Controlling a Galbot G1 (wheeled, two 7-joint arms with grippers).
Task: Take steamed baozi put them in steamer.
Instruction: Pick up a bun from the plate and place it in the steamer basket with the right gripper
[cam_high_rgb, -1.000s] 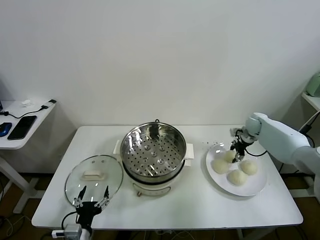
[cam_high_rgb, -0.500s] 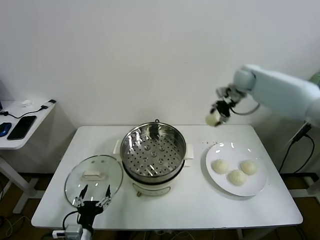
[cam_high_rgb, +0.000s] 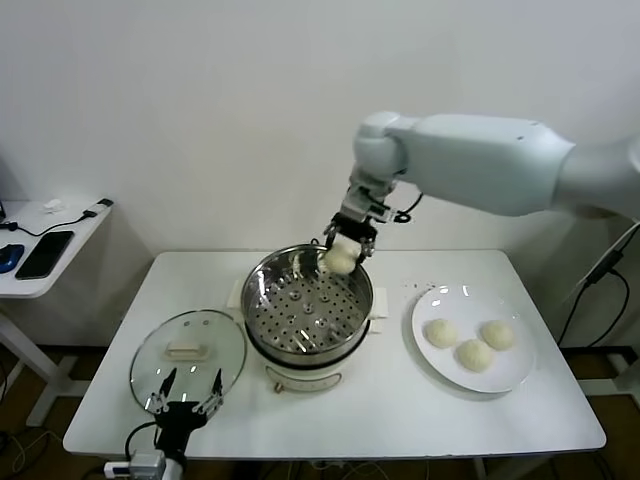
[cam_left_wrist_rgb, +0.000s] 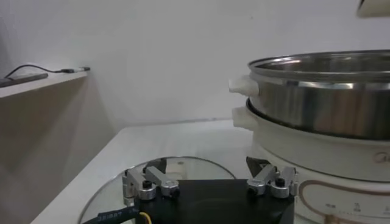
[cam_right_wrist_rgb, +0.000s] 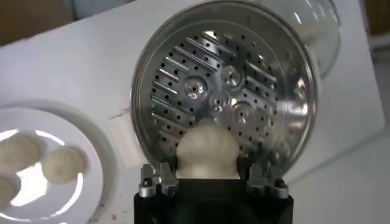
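My right gripper (cam_high_rgb: 341, 252) hangs over the back right rim of the steamer (cam_high_rgb: 300, 345), shut on one cream-white baozi (cam_high_rgb: 340, 259). In the right wrist view that baozi (cam_right_wrist_rgb: 207, 152) fills the gap between the fingers, above the perforated tray of the steamer (cam_right_wrist_rgb: 268, 67). Three more baozi (cam_high_rgb: 472, 354) lie on the white plate (cam_high_rgb: 510, 378) to the right. My left gripper (cam_high_rgb: 183, 390) waits open at the table's front left edge, by the glass lid (cam_high_rgb: 187, 350). In its wrist view the left gripper (cam_left_wrist_rgb: 210, 173) has nothing between its fingers.
The glass lid with a white knob lies flat on the table left of the steamer. A side table (cam_high_rgb: 40, 245) with a phone and cables stands at the far left. A wall is close behind the table.
My right gripper lifted one baozi off the plate, rose, and swung left until it came over the steamer. The plate went from four buns to three. The left arm has not moved.
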